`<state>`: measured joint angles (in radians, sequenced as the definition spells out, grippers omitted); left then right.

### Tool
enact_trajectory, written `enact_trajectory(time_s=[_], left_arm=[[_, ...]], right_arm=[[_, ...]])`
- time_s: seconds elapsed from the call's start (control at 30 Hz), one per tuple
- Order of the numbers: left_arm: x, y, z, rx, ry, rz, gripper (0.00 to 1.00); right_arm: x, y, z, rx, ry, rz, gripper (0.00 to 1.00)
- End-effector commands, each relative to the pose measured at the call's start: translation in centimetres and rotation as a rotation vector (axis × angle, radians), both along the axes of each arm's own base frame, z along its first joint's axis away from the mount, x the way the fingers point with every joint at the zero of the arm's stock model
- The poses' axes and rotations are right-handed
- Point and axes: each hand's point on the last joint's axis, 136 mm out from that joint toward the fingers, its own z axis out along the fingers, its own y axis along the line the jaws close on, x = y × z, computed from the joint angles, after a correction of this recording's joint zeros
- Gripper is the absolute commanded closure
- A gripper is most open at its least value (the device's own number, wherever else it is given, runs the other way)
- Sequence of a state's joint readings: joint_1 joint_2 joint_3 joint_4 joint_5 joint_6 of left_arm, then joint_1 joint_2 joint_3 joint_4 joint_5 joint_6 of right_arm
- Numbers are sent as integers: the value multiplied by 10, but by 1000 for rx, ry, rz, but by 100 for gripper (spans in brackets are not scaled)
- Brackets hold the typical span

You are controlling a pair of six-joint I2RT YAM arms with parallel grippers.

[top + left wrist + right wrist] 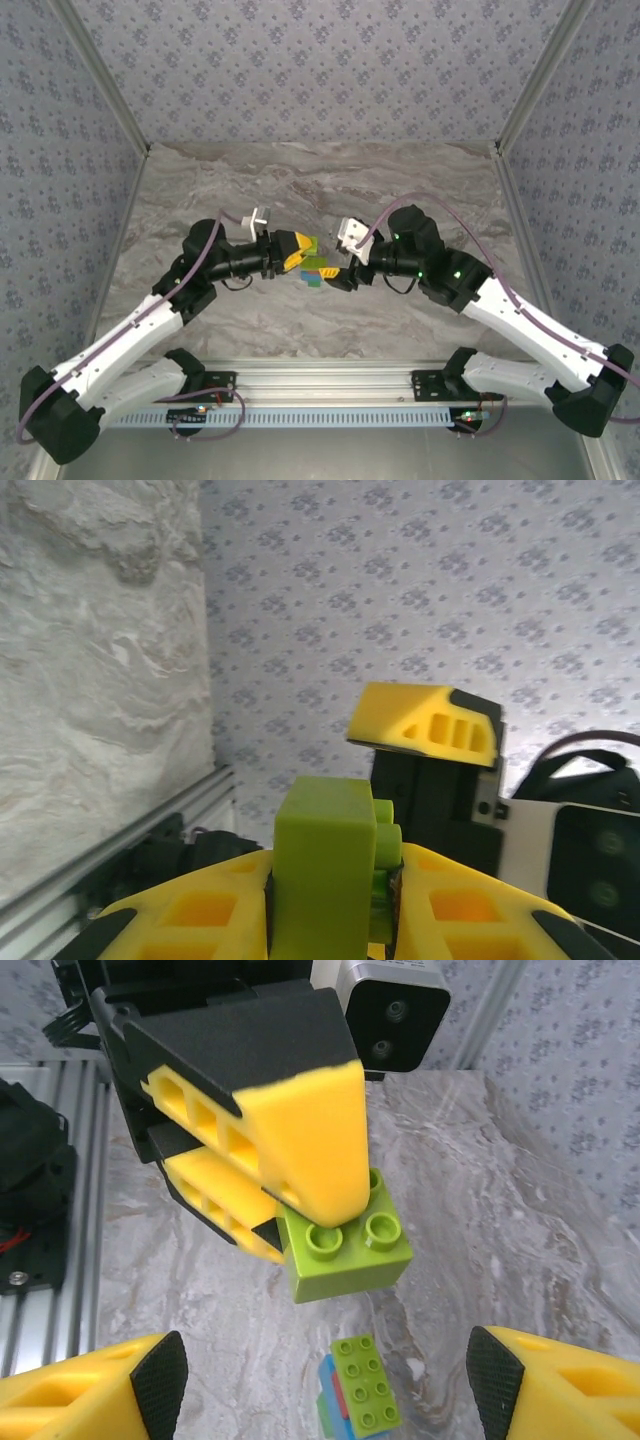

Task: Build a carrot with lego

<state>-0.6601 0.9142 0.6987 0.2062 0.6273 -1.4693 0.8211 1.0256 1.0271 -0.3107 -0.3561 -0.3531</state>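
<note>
While the left claw is clamped on a lime-green brick and holds it in the air, the part-built carrot lies just below it on the bench, near the middle between the two arms. It is a small stack with a green studded piece facing up and blue and red showing at its side. The right claw hangs over the same spot with its fingers spread wide, gripping nothing. My reading is that the step in hand is adding this lime brick to the stack. The next move would call for passing it from the left claw to the right claw in the air. The right claw would probably need to close on the lime brick that the left claw holds.
</note>
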Motion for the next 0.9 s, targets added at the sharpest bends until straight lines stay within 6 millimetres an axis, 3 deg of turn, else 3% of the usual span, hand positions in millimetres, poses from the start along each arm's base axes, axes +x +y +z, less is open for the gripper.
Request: enact_trajectory(time_s=[0.0,0.23,0.6,0.87], left_arm=[[1,4,24,-128,27,25,71],[-2,8,24,-154,40,37,72],[0,7,14,-150,50,44,72],[2,6,12,-152,52,44,72]], right_arm=[[-8,6,19,72,14,89,21],[3,8,29,118,22,102,21],[14,30,32,136,58,151,21],[19,42,30,126,83,174,27]])
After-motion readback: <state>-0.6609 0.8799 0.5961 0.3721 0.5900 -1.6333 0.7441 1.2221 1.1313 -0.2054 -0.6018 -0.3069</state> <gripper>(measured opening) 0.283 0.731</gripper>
